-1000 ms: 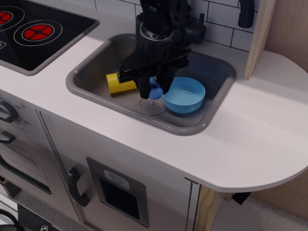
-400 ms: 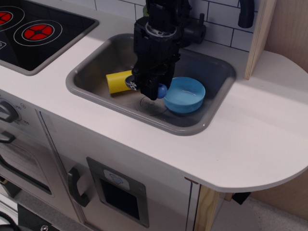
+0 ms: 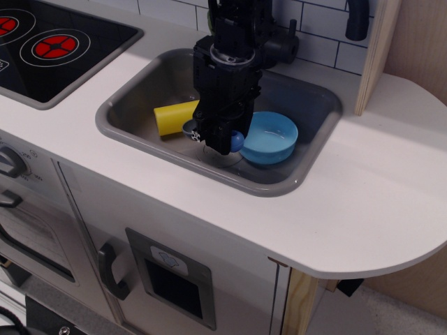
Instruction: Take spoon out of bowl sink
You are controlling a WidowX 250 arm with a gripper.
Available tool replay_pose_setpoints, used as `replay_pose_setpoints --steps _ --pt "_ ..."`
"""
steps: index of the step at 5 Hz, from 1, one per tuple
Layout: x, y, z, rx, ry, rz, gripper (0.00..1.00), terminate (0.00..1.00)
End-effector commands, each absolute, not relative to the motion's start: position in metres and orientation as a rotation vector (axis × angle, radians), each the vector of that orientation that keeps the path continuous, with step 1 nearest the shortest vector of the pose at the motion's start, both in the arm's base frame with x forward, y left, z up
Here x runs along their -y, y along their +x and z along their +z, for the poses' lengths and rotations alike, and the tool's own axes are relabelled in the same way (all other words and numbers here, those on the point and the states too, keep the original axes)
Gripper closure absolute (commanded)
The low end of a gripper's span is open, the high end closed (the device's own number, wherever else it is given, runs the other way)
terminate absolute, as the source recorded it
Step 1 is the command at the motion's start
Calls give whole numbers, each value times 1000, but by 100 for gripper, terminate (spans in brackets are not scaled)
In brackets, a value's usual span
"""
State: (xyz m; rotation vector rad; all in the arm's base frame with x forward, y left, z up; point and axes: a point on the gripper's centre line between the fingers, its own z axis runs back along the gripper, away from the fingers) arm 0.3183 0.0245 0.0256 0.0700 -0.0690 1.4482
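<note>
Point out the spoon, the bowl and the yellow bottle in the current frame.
spoon point(image 3: 237, 142), only camera view, rounded blue handle end below the gripper.
bowl point(image 3: 271, 134), only camera view, inside bottom.
yellow bottle point(image 3: 172, 116), only camera view, middle of its side.

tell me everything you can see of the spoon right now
Only bits of the spoon show: a rounded blue plastic handle end at the claw's right side and a greyish scoop edge at its left. It lies roughly level in the claw, low over the sink floor, left of the bowl; its middle is hidden.
</note>
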Motion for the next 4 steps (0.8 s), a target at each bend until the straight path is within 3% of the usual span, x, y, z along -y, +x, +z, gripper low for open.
replay_pose_setpoints --steps 1,2,3,4 --pt "-15 324 17 103 87 1450 100 0" --pt "-11 321 8 111 101 1429 100 0" --pt "-8 317 10 112 96 1380 0 0" --pt "-9 314 17 131 93 1355 0 0"
